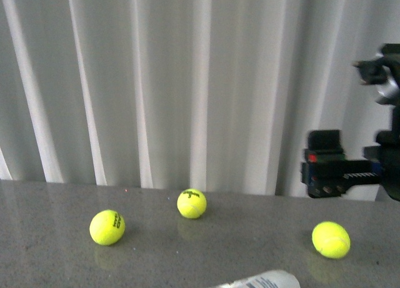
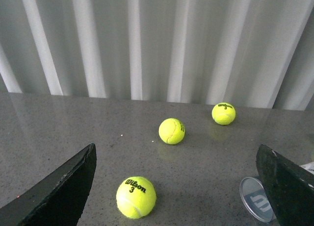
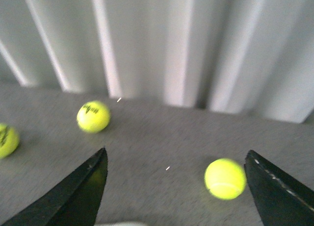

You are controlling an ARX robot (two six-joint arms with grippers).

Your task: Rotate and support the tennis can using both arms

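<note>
The tennis can (image 1: 262,280) lies on its side at the near edge of the grey table (image 1: 50,250), and only its white-labelled top side shows in the front view. In the left wrist view its round clear end with the "W" logo (image 2: 255,199) shows beside one finger (image 2: 289,187), partly hidden by it. My left gripper (image 2: 175,150) is open, with a tennis ball in view between the fingers. My right gripper (image 3: 175,152) is also open above the table, and a pale blur of the can (image 3: 120,224) shows at the frame's edge. The right arm (image 1: 340,172) hangs at the far right.
Four yellow-green tennis balls rest on the table: a left ball (image 1: 107,227), a middle ball, a right ball and a near ball. One ball (image 2: 136,197) lies near the left gripper, another (image 3: 225,178) by the right gripper's finger. A white curtain (image 1: 187,82) closes off the back.
</note>
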